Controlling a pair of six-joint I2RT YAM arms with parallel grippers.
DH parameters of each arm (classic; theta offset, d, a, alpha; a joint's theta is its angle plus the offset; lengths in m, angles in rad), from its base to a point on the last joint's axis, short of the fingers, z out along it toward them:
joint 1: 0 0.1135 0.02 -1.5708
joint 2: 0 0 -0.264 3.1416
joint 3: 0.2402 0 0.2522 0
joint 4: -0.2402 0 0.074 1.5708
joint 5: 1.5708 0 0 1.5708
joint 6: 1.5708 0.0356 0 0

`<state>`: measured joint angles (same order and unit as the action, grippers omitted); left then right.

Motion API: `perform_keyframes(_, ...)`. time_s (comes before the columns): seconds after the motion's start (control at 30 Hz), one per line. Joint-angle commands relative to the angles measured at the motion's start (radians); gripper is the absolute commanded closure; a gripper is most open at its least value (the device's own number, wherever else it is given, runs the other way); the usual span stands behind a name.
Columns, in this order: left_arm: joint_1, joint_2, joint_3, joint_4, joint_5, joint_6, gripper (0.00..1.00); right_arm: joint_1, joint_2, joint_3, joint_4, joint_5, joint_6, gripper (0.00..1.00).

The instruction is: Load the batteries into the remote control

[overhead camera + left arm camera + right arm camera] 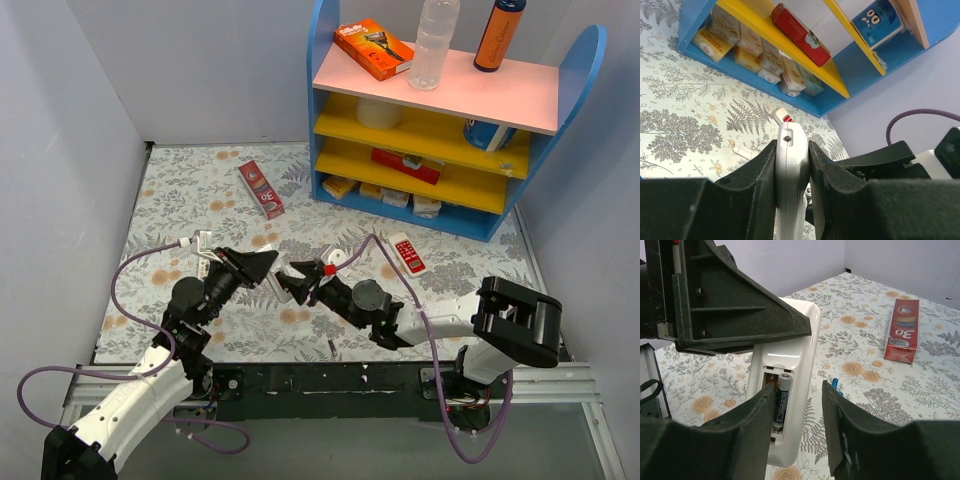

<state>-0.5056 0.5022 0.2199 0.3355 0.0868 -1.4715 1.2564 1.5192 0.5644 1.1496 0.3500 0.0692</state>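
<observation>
My left gripper (792, 147) is shut on the broad faces of the white remote control (790, 170) and holds it above the table. In the right wrist view the remote control (795, 335) shows its open back compartment, with one dark battery (780, 401) lying in it. My right gripper (797, 410) is open just in front of that compartment; one finger sits beside the battery and nothing is between the jaws. From above, the two grippers, left (262, 262) and right (295, 283), meet at mid-table. Another battery (331, 347) lies loose near the table's front edge.
A blue and yellow shelf (330, 100) with boxes and bottles stands at the back right. A red box (261, 188) lies at mid-left and a red-faced remote (408, 253) to the right. A small blue piece (835, 385) lies on the cloth under the right gripper.
</observation>
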Motion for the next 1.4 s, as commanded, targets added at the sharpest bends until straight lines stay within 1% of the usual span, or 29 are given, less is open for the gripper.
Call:
perform_keyframes(0.0, -0.001, 0.004, 0.049, 0.004, 0.014, -0.003, 1.0, -0.005, -0.053, -0.011, 0.01, 0.026, -0.023, 0.47)
perform_keyframes(0.07, -0.001, 0.006, 0.05, -0.001, 0.013, -0.001, 1.0, -0.006, -0.068, -0.011, -0.001, 0.011, -0.025, 0.44)
perform_keyframes(0.1, -0.001, 0.01, 0.052, -0.007, 0.013, -0.003, 1.0, -0.006, -0.085, -0.009, -0.016, 0.004, -0.025, 0.4)
perform_keyframes(0.27, -0.001, 0.021, 0.059, -0.016, 0.016, -0.003, 1.0, -0.006, -0.128, 0.005, -0.068, -0.038, -0.035, 0.31)
perform_keyframes(0.3, 0.001, 0.024, 0.061, -0.019, 0.016, -0.001, 1.0, -0.006, -0.142, 0.009, -0.076, -0.046, -0.039, 0.31)
perform_keyframes(0.37, -0.001, 0.029, 0.065, -0.029, 0.018, -0.001, 1.0, -0.005, -0.157, 0.015, -0.109, -0.071, -0.045, 0.29)
perform_keyframes(0.4, -0.001, 0.03, 0.073, -0.039, 0.019, 0.0, 1.0, -0.005, -0.18, 0.014, -0.126, -0.078, -0.052, 0.24)
perform_keyframes(0.5, -0.001, 0.03, 0.09, -0.068, 0.022, 0.013, 1.0, -0.005, -0.238, 0.006, -0.197, -0.103, -0.095, 0.2)
perform_keyframes(0.53, -0.001, 0.033, 0.094, -0.073, 0.027, 0.016, 1.0, -0.006, -0.25, 0.031, -0.235, -0.109, -0.112, 0.2)
perform_keyframes(0.57, -0.001, 0.036, 0.098, -0.075, 0.037, 0.022, 1.0, -0.008, -0.26, 0.054, -0.369, -0.127, -0.138, 0.2)
perform_keyframes(0.63, -0.001, 0.047, 0.11, -0.079, 0.056, 0.028, 1.0, -0.011, -0.266, 0.144, -0.505, -0.152, -0.236, 0.2)
perform_keyframes(0.67, -0.001, 0.056, 0.114, -0.081, 0.077, 0.036, 1.0, -0.012, -0.263, 0.175, -0.634, -0.19, -0.273, 0.19)
perform_keyframes(0.7, -0.001, 0.062, 0.119, -0.081, 0.089, 0.039, 1.0, -0.015, -0.263, 0.198, -0.689, -0.213, -0.305, 0.16)
perform_keyframes(0.73, -0.001, 0.068, 0.13, -0.084, 0.097, 0.043, 1.0, -0.023, -0.264, 0.219, -0.755, -0.242, -0.377, 0.15)
perform_keyframes(0.77, -0.001, 0.079, 0.136, -0.088, 0.105, 0.045, 1.0, -0.026, -0.269, 0.241, -0.79, -0.3, -0.405, 0.15)
perform_keyframes(0.83, -0.001, 0.085, 0.147, -0.092, 0.131, 0.053, 1.0, -0.035, -0.295, 0.236, -0.818, -0.331, -0.471, 0.17)
perform_keyframes(0.97, -0.001, 0.091, 0.162, -0.09, 0.165, 0.063, 1.0, -0.054, -0.33, 0.244, -0.87, -0.4, -0.539, 0.24)
perform_keyframes(1.0, -0.001, 0.096, 0.164, -0.092, 0.181, 0.066, 1.0, -0.058, -0.341, 0.246, -0.88, -0.408, -0.549, 0.28)
perform_keyframes(1.07, -0.001, 0.099, 0.174, -0.095, 0.194, 0.076, 1.0, -0.072, -0.346, 0.247, -0.906, -0.431, -0.572, 0.33)
perform_keyframes(1.1, -0.001, 0.102, 0.176, -0.095, 0.198, 0.077, 1.0, -0.075, -0.349, 0.256, -0.916, -0.436, -0.58, 0.4)
perform_keyframes(1.17, -0.001, 0.102, 0.173, -0.09, 0.208, 0.079, 1.0, -0.083, -0.349, 0.267, -0.949, -0.447, -0.589, 0.44)
perform_keyframes(1.2, -0.001, 0.104, 0.171, -0.084, 0.212, 0.08, 1.0, -0.086, -0.349, 0.27, -0.95, -0.453, -0.592, 0.48)
perform_keyframes(1.27, -0.001, 0.107, 0.171, -0.079, 0.225, 0.08, 1.0, -0.091, -0.349, 0.275, -0.952, -0.465, -0.598, 0.53)
perform_keyframes(1.3, -0.001, 0.108, 0.173, -0.076, 0.229, 0.08, 1.0, -0.091, -0.35, 0.279, -0.953, -0.47, -0.603, 0.57)
perform_keyframes(1.37, -0.001, 0.113, 0.176, -0.076, 0.241, 0.083, 1.0, -0.092, -0.35, 0.288, -0.956, -0.482, -0.606, 0.59)
